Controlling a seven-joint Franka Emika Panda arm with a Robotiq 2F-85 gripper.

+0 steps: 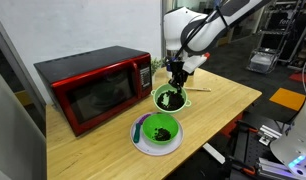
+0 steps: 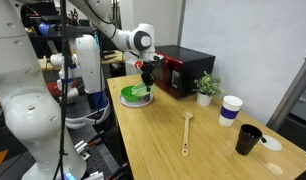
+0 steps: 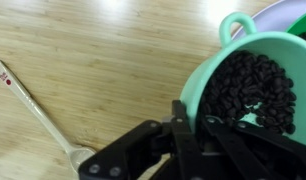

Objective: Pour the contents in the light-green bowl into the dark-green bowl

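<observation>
My gripper (image 3: 193,125) is shut on the rim of the light-green bowl (image 3: 208,75), one finger inside and one outside. The bowl is held well above the table and looks tilted toward the dark-green bowl. The contents (image 3: 248,90), dark bean-like bits, fill its bottom. In an exterior view the held bowl (image 1: 170,98) hangs under the gripper (image 1: 176,78), just behind the dark-green bowl (image 1: 158,128). That bowl stands on a white plate (image 1: 143,145) and has dark bits in it too. The dark-green bowl (image 2: 136,93) also shows below the gripper (image 2: 146,75).
A red microwave (image 1: 93,88) stands behind the bowls. A wooden spoon (image 3: 33,110) lies on the table, also seen in an exterior view (image 2: 186,132). A small potted plant (image 2: 205,88), a white cup (image 2: 230,110) and a black cup (image 2: 250,140) stand further along.
</observation>
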